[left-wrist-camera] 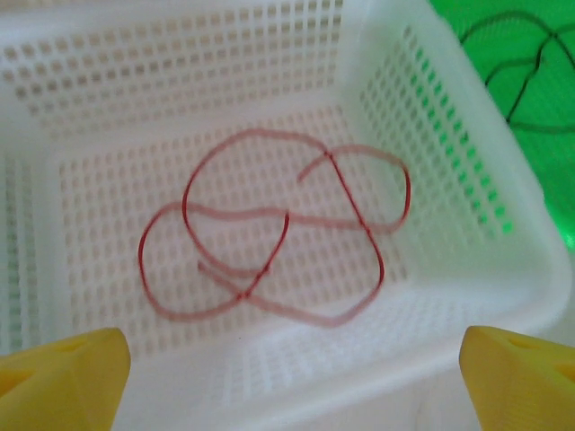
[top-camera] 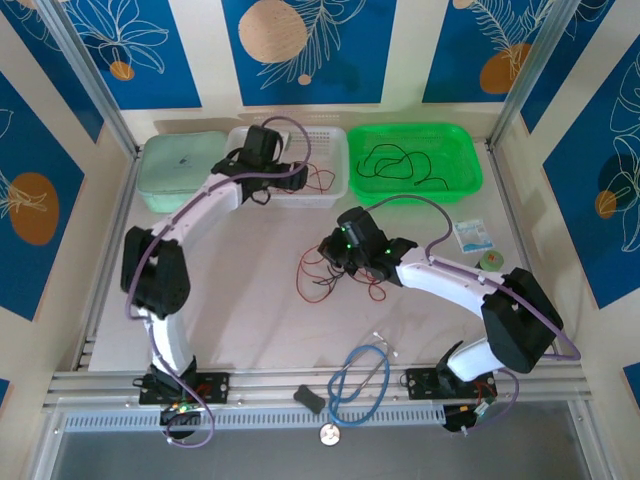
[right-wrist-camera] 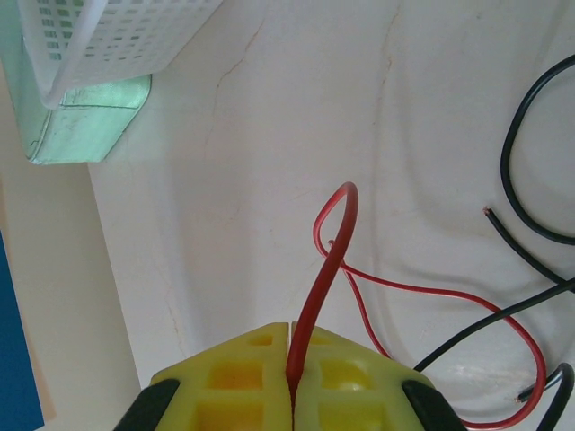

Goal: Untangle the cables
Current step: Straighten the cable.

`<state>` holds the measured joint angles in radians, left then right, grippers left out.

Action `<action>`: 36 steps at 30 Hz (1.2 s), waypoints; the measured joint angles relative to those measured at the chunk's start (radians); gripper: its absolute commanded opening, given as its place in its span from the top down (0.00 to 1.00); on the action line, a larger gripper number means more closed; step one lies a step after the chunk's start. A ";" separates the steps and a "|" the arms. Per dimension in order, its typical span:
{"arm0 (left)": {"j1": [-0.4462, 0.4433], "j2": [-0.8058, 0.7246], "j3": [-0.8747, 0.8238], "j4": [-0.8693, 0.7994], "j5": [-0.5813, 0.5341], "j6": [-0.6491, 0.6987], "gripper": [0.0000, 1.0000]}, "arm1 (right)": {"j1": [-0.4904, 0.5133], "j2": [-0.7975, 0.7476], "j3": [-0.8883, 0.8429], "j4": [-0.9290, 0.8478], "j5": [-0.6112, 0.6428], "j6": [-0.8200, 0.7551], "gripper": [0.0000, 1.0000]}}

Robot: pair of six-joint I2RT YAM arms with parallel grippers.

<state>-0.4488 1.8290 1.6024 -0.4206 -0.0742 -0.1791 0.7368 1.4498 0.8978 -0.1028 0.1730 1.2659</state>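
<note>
The left gripper (top-camera: 262,145) hangs over the white basket (top-camera: 328,150), its yellow fingers (left-wrist-camera: 58,377) spread wide at either side of the near rim in the left wrist view and holding nothing. Inside the basket, a loose red cable (left-wrist-camera: 186,202) lies in overlapping loops on the perforated floor, apart from the fingers.

On the worktop (top-camera: 250,310), in front of the basket and a little to its right, the right gripper (top-camera: 336,252) is pressed together on a second red cable (right-wrist-camera: 328,260). This one rises from between the fingertips, bends over in a tight arch and trails back down to the surface. Black cables (right-wrist-camera: 514,148) curve beside it, and the red and black strands cross in a small tangle (top-camera: 318,278) by the gripper.

Just right of the basket sits a green tray (top-camera: 468,172) with another black cable (top-camera: 395,160) coiled inside. A pale green container (top-camera: 180,172) stands just left of the basket.
</note>
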 measured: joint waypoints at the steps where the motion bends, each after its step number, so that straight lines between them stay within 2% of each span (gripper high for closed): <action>1: 0.000 -0.048 -0.057 0.005 0.003 -0.003 0.13 | -0.003 -0.001 0.000 0.000 0.000 -0.002 1.00; 6: -0.007 -0.375 -0.418 0.084 0.040 -0.064 0.32 | -0.032 -0.014 -0.002 -0.001 0.000 -0.003 1.00; 10: -0.021 -0.494 -0.631 0.186 0.101 -0.123 0.40 | -0.058 -0.042 -0.002 0.000 -0.008 -0.003 1.00; 14: -0.071 -0.460 -0.748 0.267 0.160 -0.142 0.40 | -0.075 -0.084 -0.002 0.001 -0.024 -0.004 1.00; 20: -0.142 -0.312 -0.756 0.420 0.264 -0.101 0.44 | -0.083 -0.128 -0.002 0.000 -0.038 -0.006 1.00; 26: -0.149 -0.179 -0.755 0.534 0.318 -0.053 0.45 | -0.103 -0.163 -0.002 -0.005 -0.048 -0.006 1.00; 36: -0.149 -0.126 -0.753 0.632 0.371 -0.022 0.45 | -0.129 -0.197 -0.002 -0.019 -0.065 -0.006 1.00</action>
<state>-0.5980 1.7031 0.8497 0.2119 0.2970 -0.2012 0.6083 1.2526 0.8955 -0.1215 0.1078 1.2602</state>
